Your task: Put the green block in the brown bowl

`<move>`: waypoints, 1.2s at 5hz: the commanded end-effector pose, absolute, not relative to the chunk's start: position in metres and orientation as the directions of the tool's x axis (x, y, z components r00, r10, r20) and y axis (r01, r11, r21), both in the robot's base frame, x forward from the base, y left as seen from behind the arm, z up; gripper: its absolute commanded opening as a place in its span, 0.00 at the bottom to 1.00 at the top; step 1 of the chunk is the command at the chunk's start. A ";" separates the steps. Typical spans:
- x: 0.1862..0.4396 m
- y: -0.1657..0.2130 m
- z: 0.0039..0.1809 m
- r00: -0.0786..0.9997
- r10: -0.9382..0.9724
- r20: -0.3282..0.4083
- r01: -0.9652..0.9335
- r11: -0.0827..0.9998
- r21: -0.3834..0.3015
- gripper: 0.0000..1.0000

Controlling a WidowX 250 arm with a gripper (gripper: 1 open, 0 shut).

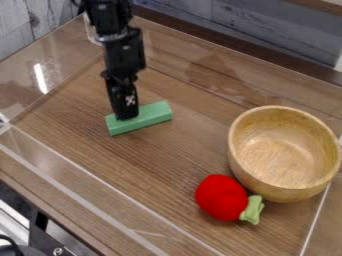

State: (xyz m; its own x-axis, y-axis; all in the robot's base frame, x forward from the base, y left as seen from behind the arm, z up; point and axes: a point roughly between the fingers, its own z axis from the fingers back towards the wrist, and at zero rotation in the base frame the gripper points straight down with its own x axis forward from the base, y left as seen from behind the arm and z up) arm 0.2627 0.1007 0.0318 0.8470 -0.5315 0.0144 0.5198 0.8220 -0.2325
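Green block [142, 120] is lying flat on the wooden table [94, 170], toward the left side, its long axis running slightly uphill to the right. Directly over its left end the black gripper [124, 106] is pointing steeply downward, with its fingertips sitting at or just above the block's top face; whether they are actually touching it cannot be told. The fingers are overlapping from this angle, so how far apart they are standing cannot be told either, and nothing is being lifted. Well apart to the right, the brown bowl [283, 152] is sitting upright, showing only its bare wooden inside. Near the bowl's lower left edge a red plush fruit [225, 196] with a green leaf is resting on the table.
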 end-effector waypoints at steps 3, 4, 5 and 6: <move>0.261 0.119 0.070 0.897 -0.437 0.073 0.443 0.884 -0.150 0.00; 0.267 0.125 0.108 0.913 -0.390 0.116 0.402 0.909 -0.111 0.00; 0.293 0.140 0.126 0.966 -0.216 0.141 0.231 0.968 -0.101 0.00; 0.315 0.162 0.131 0.985 -0.080 0.150 0.096 0.991 -0.098 0.00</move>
